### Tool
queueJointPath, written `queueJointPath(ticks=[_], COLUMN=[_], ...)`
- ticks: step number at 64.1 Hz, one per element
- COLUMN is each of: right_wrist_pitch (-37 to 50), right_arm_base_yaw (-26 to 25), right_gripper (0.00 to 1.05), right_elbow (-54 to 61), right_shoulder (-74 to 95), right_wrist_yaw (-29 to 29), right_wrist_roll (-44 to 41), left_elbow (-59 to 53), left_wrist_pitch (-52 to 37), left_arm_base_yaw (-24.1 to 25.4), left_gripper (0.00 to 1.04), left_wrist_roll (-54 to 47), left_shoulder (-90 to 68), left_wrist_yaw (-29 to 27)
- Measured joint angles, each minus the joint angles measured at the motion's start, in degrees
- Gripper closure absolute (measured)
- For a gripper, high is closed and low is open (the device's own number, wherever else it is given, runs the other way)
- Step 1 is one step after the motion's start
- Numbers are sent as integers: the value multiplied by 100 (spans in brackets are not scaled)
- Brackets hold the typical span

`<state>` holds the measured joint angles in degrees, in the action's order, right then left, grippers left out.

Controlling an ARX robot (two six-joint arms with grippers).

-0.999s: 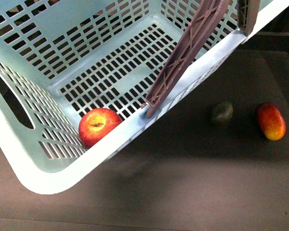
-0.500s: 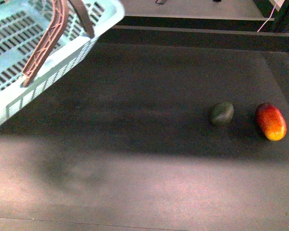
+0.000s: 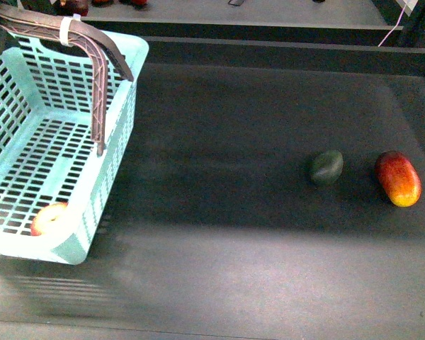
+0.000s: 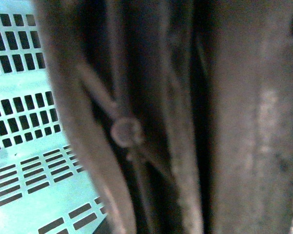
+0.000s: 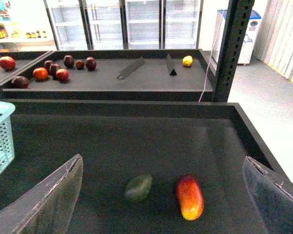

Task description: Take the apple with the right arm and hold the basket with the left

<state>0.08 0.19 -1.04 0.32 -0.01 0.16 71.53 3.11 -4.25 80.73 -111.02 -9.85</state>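
Apple (image 3: 51,218): being held inside the basket (image 3: 138,53).
Right gripper (image 5: 162,162): being kept wide open.
Left gripper: holding the basket by its handle.

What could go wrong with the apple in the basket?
The apple sits loose in a near corner of the basket, so it might roll if the basket swings. The open right gripper faces the green fruit and red-yellow fruit, far from the apple, so it could grab the wrong one.
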Motion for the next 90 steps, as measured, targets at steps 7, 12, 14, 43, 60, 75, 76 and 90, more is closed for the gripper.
queueJointPath(ticks=[7,12,14,43,60,75,76,90], right_wrist_pitch=[0,0,0,0,0,0,0,0], right_arm_base_yaw=[0,0,0,0,0,0,0,0], right_gripper=[9,9,9,9,9,9,9,9], right_elbow=[0,0,0,0,0,0,0,0], right_shoulder=[0,0,0,0,0,0,0,0], right_wrist_yaw=[2,2,2,2,2,2,2,2], right_wrist_roll=[0,0,0,-2,0,0,-2,0], left_elbow=[55,57,66,74,46,-494,-538,-1314], left_wrist_pitch=[4,68,74,173,420,645,640,-1163], left_arm_base_yaw=[94,105,109,146,70,76,76,79], left_gripper=[91,91,91,78,33,8,8,17], left_wrist_roll=[361,516,540,704,553,50,26,-1320], left_shoulder=[-282,-343,-343,-413,76,1123,1215,1495], left_wrist_yaw=[61,85,103,501,623,682,680,673])
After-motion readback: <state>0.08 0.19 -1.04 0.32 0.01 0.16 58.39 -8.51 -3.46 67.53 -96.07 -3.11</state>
